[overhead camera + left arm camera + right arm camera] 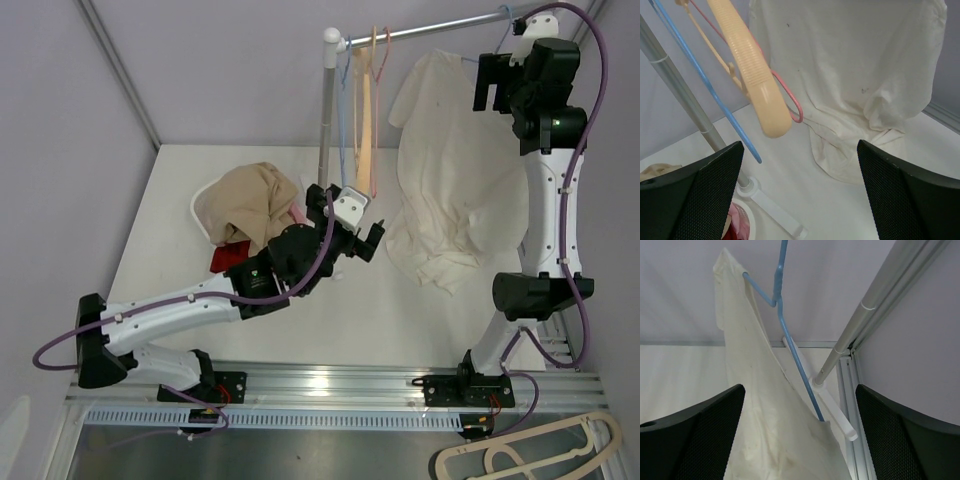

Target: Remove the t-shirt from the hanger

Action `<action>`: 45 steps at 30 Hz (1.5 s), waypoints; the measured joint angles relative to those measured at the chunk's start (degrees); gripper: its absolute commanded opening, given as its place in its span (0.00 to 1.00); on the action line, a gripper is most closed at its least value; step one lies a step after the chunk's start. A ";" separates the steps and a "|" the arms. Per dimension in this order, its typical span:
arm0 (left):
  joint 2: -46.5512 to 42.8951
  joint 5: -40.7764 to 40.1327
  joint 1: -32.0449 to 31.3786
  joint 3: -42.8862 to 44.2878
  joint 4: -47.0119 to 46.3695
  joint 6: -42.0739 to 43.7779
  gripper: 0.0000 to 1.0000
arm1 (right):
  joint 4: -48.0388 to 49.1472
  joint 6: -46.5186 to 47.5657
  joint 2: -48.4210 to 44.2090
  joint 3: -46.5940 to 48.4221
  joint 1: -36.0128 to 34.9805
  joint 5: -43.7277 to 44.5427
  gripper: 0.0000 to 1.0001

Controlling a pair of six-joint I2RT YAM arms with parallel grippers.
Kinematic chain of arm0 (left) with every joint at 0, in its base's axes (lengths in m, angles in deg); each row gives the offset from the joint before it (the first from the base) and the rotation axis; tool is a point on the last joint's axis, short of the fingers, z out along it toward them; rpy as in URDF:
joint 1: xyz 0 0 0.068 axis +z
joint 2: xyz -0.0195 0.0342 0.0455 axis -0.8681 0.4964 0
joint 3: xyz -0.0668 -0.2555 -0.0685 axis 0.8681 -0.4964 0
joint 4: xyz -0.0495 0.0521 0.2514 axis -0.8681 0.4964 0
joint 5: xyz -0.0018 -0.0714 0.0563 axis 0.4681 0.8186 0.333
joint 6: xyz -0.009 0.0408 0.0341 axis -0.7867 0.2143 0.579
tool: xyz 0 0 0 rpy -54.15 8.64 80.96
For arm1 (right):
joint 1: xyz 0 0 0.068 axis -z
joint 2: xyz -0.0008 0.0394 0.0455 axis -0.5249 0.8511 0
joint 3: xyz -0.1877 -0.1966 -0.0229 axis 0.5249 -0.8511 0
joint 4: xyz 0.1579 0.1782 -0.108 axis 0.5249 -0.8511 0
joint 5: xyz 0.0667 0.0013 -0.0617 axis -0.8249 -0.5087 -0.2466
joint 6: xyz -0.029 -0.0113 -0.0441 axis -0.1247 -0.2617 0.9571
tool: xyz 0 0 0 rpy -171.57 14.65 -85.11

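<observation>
A cream t-shirt (450,170) hangs on a blue hanger (505,15) at the right end of the rail, its hem pooled on the table. My right gripper (497,85) is raised beside the shirt's right shoulder, open and empty. In the right wrist view the shirt (755,390) and the blue hanger wire (785,330) lie between and beyond the open fingers of the right gripper (800,435). My left gripper (350,222) is open and empty, raised by the rack's left post. The left wrist view shows the shirt (855,65) ahead of the left gripper (800,195).
Empty tan (752,65), pink (790,100) and blue (700,75) hangers hang on the rail's left end beside the post (328,100). A white basket (200,205) with tan and red clothes sits left. A cream hanger (530,455) lies below the table's front right.
</observation>
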 measured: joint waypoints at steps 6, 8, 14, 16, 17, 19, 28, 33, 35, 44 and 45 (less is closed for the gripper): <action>-2.36 0.07 0.00 -2.64 0.92 -1.03 1.00 | -0.09 0.00 3.28 1.53 2.75 -5.20 0.92; -2.38 0.07 0.00 -2.64 1.01 -1.01 0.99 | -0.02 0.04 4.20 2.27 3.34 -6.21 0.86; -1.95 0.07 0.00 -2.62 1.03 -0.90 0.99 | 0.22 -0.61 5.31 2.86 4.04 -9.60 0.58; -1.42 0.07 0.00 -2.62 1.07 -0.90 0.99 | 0.33 -1.07 5.57 3.08 4.42 -11.30 0.57; -1.14 0.09 0.00 -2.62 1.18 -0.87 1.00 | 0.44 -1.27 5.66 3.17 4.72 -12.31 0.54; -0.74 0.09 0.00 -2.62 1.49 -0.81 1.00 | 0.55 -1.64 5.68 3.21 5.27 -13.55 0.44; -0.68 0.04 0.00 -2.62 1.55 -0.39 0.99 | 0.90 -3.17 5.68 3.65 5.90 -16.04 0.00; -0.70 0.00 0.00 -2.62 1.57 -0.44 0.99 | 0.79 -3.87 5.68 3.65 6.12 -17.22 0.00; -0.81 -0.02 0.00 -2.67 1.60 -0.48 1.00 | 0.79 -4.31 5.68 3.65 6.10 -17.75 0.00; -1.95 -0.46 0.00 -3.06 2.40 -0.57 1.00 | 1.05 -8.85 5.62 3.61 6.10 -17.53 0.00; -1.97 -0.63 0.00 -3.06 2.51 -0.57 0.99 | 1.07 -9.25 5.57 3.56 6.10 -17.51 0.00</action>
